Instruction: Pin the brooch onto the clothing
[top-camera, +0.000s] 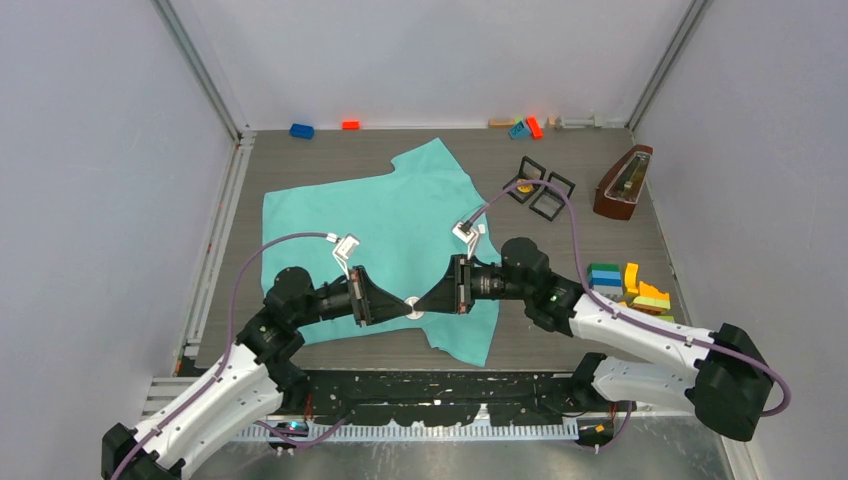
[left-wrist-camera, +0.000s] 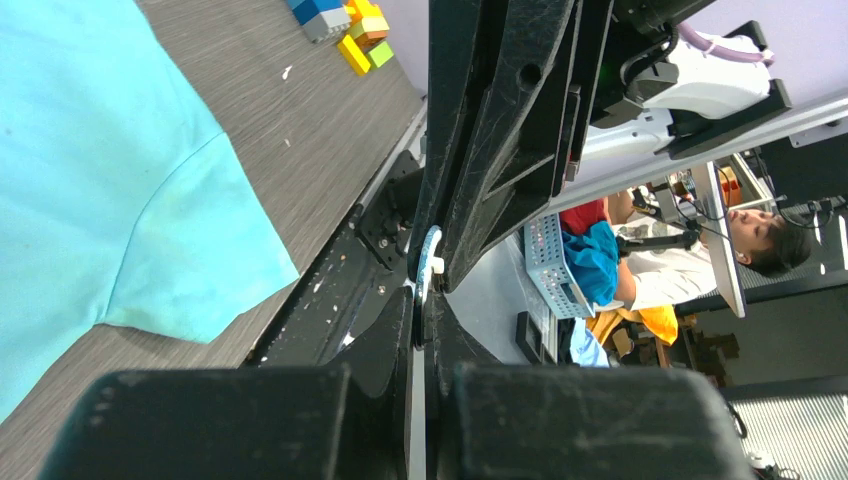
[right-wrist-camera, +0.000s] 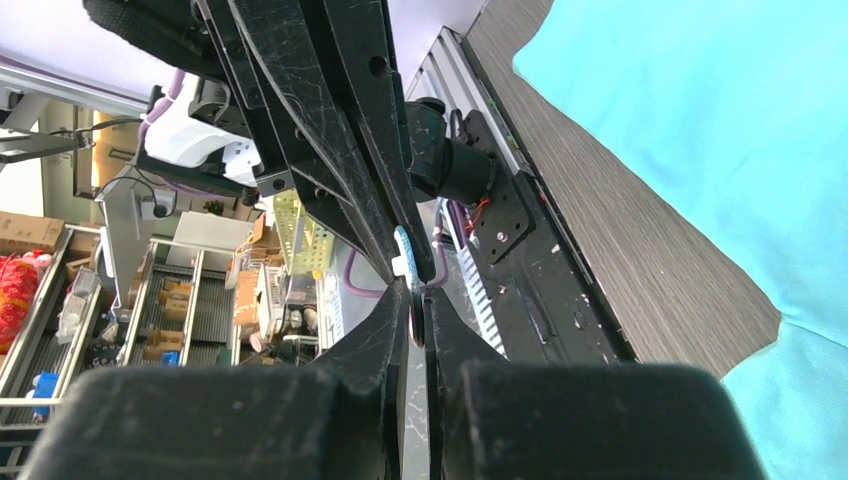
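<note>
The clothing (top-camera: 380, 220), a turquoise T-shirt, lies spread flat on the table; it also shows in the left wrist view (left-wrist-camera: 90, 180) and the right wrist view (right-wrist-camera: 720, 130). A small round white brooch (top-camera: 413, 308) hangs high above the shirt's near hem, pinched from both sides. My left gripper (top-camera: 405, 306) comes in from the left and is shut on it, the disc's edge (left-wrist-camera: 430, 258) showing at its tips (left-wrist-camera: 420, 310). My right gripper (top-camera: 422, 305) meets it tip to tip from the right, its jaws (right-wrist-camera: 418, 305) closed on the brooch's (right-wrist-camera: 402, 250) other edge.
A pile of coloured toy bricks (top-camera: 630, 285) lies right of the shirt. A brown wooden metronome (top-camera: 622, 182) and black square frames (top-camera: 540, 190) stand at the back right. Loose bricks (top-camera: 301, 130) line the back wall. The table's front rail (top-camera: 430, 385) runs below the grippers.
</note>
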